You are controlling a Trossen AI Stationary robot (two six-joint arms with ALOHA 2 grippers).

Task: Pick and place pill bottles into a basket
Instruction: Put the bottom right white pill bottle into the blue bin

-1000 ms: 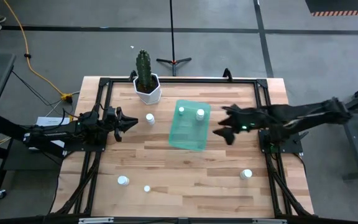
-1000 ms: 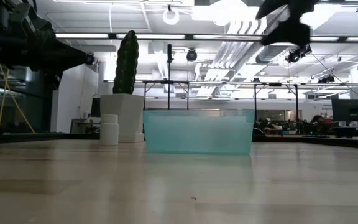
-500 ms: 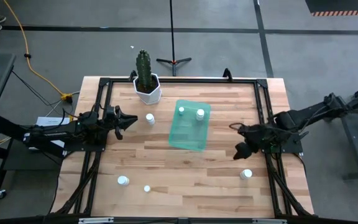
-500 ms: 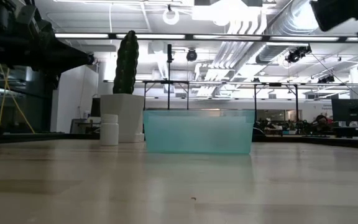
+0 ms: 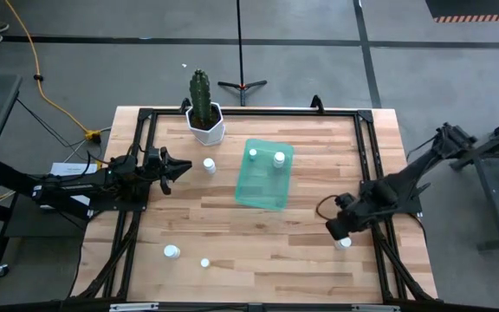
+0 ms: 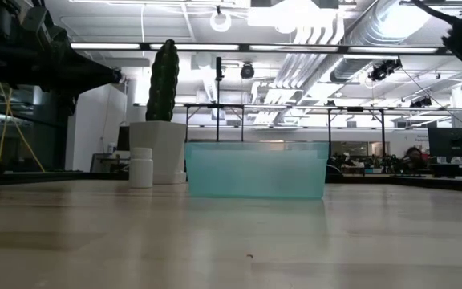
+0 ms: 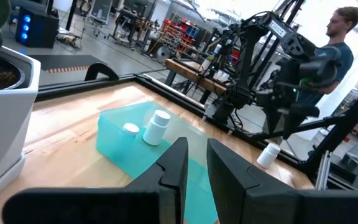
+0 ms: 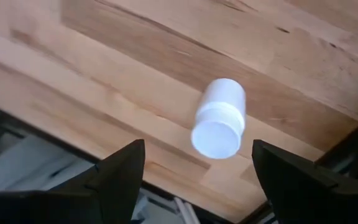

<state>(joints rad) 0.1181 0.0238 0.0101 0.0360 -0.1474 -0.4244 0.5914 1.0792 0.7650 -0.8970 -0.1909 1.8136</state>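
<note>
Near the table's right edge, toward the front, a small white pill bottle (image 5: 346,243) (image 8: 219,118) stands upright on its base. My right gripper (image 5: 336,229) (image 8: 197,149) hangs above it, pointing steeply down. Its fingers are open wide, and the bottle shows between and beyond them, untouched. The teal basket (image 5: 264,173) lies mid-table with two bottles (image 5: 253,155) (image 5: 279,158) inside. Another bottle (image 5: 209,165) stands left of the basket, just ahead of my left gripper (image 5: 180,167) (image 7: 196,155). That gripper waits level at the left with a narrow gap and holds nothing. Two more bottles (image 5: 171,251) (image 5: 204,262) stand near the front left.
A cactus in a white hexagonal pot (image 5: 204,121) stands at the far edge, left of the basket. A black frame rail (image 5: 379,217) runs along the right edge close to my right gripper. A person (image 7: 337,37) stands beyond the table's right side.
My right gripper has swung from beside the basket's right side toward the table's near right corner. It has sunk and tipped over to point down above the bottle there, and it has stayed open. The bottles and the basket have not moved.
</note>
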